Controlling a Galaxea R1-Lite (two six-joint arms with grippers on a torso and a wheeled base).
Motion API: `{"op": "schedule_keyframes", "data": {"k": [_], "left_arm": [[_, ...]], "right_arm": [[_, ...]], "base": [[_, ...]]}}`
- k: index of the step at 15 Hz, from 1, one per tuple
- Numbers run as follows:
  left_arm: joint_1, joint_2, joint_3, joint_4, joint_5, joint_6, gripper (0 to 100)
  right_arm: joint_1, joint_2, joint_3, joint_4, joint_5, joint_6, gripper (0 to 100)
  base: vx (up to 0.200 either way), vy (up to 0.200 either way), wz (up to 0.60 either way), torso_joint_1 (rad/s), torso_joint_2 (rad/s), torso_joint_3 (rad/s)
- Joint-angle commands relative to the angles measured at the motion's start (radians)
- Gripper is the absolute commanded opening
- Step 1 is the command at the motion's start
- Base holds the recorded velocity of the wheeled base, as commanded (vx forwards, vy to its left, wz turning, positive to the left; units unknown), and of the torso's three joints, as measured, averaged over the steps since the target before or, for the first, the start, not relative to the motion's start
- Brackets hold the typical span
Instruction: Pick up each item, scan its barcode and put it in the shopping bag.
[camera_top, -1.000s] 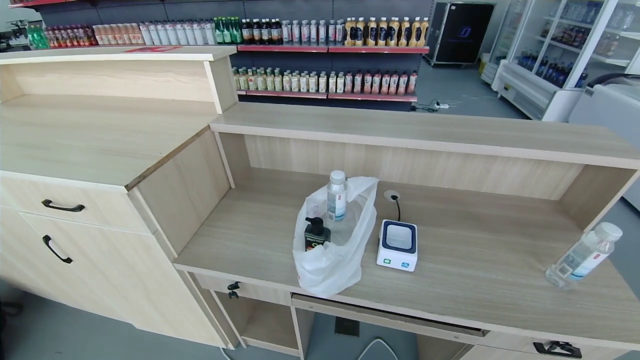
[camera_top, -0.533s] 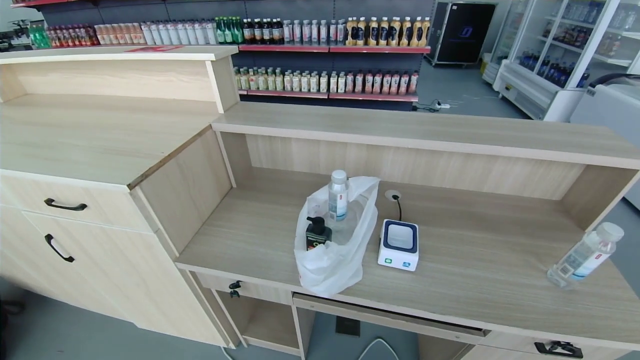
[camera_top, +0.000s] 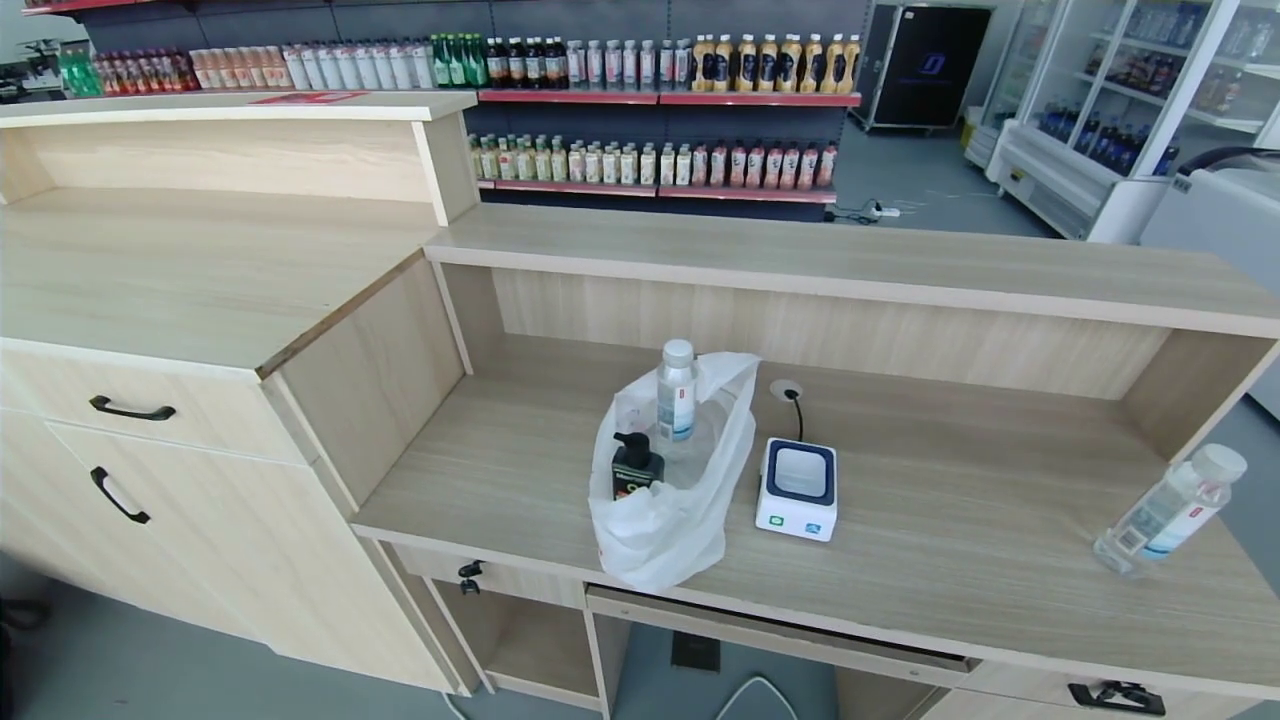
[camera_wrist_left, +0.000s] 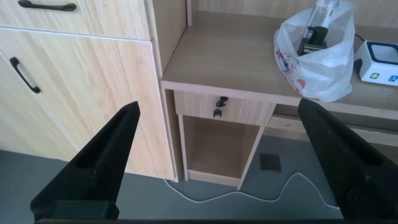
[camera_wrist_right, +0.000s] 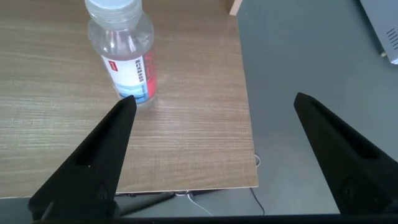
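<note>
We see the left gripper (camera_wrist_left: 217, 162) and the right gripper (camera_wrist_right: 214, 165) both spread wide and empty, the right near a clear plastic water bottle (camera_wrist_right: 124, 56) standing at the pale wooden counter's (camera_top: 950, 520) right end, well apart from the white plastic shopping bag (camera_top: 665, 535).

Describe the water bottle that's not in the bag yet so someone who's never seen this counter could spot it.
Find the light wood checkout desk and follow its worktop to the far right end, past the white scanner. A clear water bottle with a white cap stands there alone. Its twin sits inside the white shopping bag with a black pump bottle.
</note>
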Motion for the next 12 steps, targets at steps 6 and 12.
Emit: {"op": "schedule_keyframes", "data": {"k": [6,12], "left_arm": [[0.0,0.0,0.0,0.0,0.0,-0.001,100],[0.0,0.0,0.0,0.0,0.0,0.0,100]], "right_arm": [[0.001,0.168,-0.018,-0.16,0.0,-0.02,100],[0.121,0.24,-0.08,-0.168,-0.002,-0.014,100]], "base": [[0.0,0.0,0.0,0.0,0.0,0.0],[0.0,0.0,0.0,0.0,0.0,0.0]]}}
